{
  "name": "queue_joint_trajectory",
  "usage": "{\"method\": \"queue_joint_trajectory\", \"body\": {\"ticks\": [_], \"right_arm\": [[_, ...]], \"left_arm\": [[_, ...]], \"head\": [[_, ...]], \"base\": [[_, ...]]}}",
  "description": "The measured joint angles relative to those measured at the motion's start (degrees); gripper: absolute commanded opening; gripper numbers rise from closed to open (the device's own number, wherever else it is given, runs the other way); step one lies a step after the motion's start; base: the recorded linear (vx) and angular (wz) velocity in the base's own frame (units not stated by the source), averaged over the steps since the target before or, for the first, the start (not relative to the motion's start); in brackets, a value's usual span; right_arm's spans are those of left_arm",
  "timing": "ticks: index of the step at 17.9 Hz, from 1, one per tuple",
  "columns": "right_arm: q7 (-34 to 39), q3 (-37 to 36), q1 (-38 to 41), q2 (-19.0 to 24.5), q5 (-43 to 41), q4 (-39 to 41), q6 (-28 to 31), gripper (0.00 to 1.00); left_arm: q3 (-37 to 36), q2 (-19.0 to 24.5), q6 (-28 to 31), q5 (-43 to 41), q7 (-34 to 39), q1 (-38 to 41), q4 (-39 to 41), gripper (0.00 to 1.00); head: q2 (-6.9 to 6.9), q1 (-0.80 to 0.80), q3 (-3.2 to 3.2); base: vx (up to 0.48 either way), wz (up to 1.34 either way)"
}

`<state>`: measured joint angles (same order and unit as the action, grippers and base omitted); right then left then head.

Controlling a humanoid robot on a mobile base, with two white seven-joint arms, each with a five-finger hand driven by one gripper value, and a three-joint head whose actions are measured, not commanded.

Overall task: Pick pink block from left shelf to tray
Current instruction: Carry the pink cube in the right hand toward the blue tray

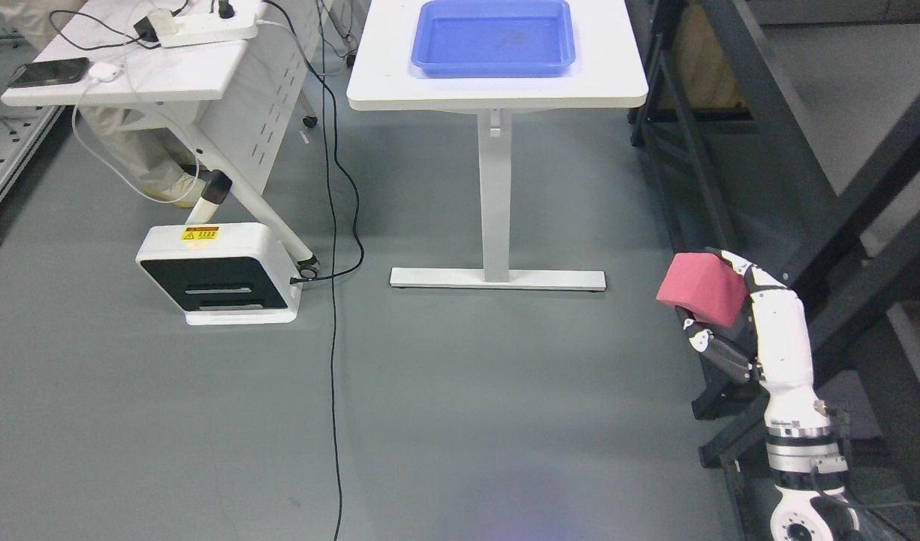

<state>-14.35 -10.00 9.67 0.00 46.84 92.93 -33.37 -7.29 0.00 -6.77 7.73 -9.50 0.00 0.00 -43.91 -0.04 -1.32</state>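
A pink block (pixel 701 288) is held in my right hand (pixel 719 300) at the right of the head view, well above the grey floor. The fingers (pixel 734 264) wrap over its top and the thumb presses from below. My right arm (pixel 788 376) rises from the lower right corner. A blue tray (pixel 494 37) lies empty on the white table (pixel 384 83) at the top centre, far ahead and to the left of the block. My left arm is out of view.
A dark metal shelf frame (pixel 820 203) stands close behind the right hand. The table's white leg and foot (pixel 497 279) stand mid-floor. A black cable (pixel 333 338) runs down the floor. A white desk (pixel 129 75) with a power strip, a white base unit (pixel 219 274) and a person's leg are at the left.
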Motion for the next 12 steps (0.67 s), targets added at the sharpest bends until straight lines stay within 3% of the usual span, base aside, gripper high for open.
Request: {"method": "queue_joint_trajectory", "body": {"ticks": [12], "right_arm": [[0.04,-0.85,1.16,0.00,-0.02,0.51,-0.45,0.06]], "left_arm": [[0.00,0.00,0.00,0.00,0.00,0.00,0.00,1.00]], "head": [[-0.01,0.00,0.00]], "base": [[0.191,0.30]]}}
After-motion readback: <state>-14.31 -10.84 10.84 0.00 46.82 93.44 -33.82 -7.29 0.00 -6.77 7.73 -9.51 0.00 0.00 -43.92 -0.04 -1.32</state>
